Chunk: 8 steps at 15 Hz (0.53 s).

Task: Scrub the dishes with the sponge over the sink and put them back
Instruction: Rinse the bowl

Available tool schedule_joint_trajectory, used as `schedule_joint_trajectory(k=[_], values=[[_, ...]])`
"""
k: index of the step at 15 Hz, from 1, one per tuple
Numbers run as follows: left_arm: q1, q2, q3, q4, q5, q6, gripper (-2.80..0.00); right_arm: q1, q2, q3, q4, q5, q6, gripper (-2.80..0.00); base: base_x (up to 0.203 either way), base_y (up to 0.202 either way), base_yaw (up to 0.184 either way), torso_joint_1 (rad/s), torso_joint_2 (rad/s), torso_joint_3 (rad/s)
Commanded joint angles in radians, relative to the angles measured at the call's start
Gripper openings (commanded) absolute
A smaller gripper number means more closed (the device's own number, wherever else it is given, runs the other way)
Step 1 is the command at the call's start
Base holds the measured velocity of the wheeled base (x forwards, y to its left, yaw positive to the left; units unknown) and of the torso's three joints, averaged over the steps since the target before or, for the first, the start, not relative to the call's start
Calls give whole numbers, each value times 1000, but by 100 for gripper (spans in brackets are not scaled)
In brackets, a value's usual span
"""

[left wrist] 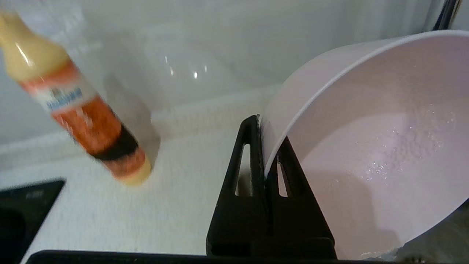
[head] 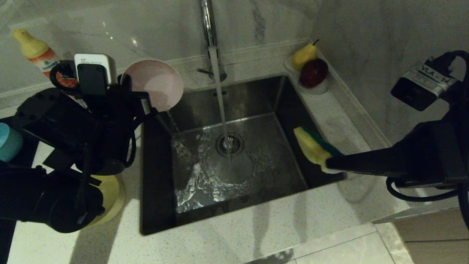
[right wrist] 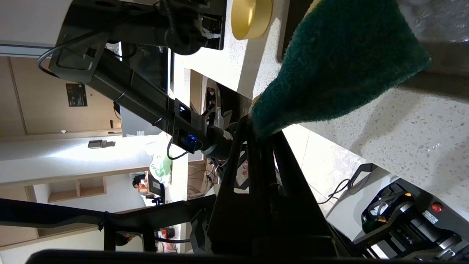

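- Our left gripper (left wrist: 264, 146) is clamped on the rim of the pink bowl (head: 155, 83), one finger inside the wall, one outside; jaws pinched tight on the thin edge.
- We hold the pink bowl tilted on its side at the sink's back-left corner, its open face turned toward the basin; droplets show on its inner wall in the left wrist view.
- Our right gripper (head: 329, 165) is closed on one end of the sponge (head: 315, 146), holding it over the sink's right edge, clear of the basin floor.
- Sponge: yellow foam side faces the basin, dark green scouring side faces away from it; green side fills the right wrist view.
- The sink (head: 157, 205) is a square steel basin with a round drain strainer (head: 229, 143) in the middle; water pools and ripples across its floor.
- The tap (head: 207, 22) stands behind the sink, with water running straight down onto the strainer.
- Yellow bowl (head: 110, 196) sits on the counter left of the sink, half hidden by our left arm.
- Blue bowl (head: 9, 142) is further left of the sink, only an edge showing.
- Soap bottle (head: 36, 51) stands on the counter behind and left of the sink, just beyond the pink bowl.
- White dish with a pear (head: 304, 55) and a red apple (head: 313, 72) sits at the sink's back-right corner.
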Motion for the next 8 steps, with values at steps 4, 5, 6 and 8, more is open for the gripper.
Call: schedule_joint_trajectory(k=[4,5,6,8], values=[[0,-48,-68,-9,-40,40,-280,0,7,-1,1,4,2,-280,0,0,0,0,0,0],[0,-48,-67,-9,-40,40,-280,1,8,-1,1,4,3,-280,0,0,0,0,0,0],[0,-45,-63,-9,-38,39,-280,0,10,-1,1,4,2,-280,0,0,0,0,0,0],[2,-35,-23,-9,-21,30,-280,0,15,8,-1,2,0,-280,0,0,0,0,0,0]])
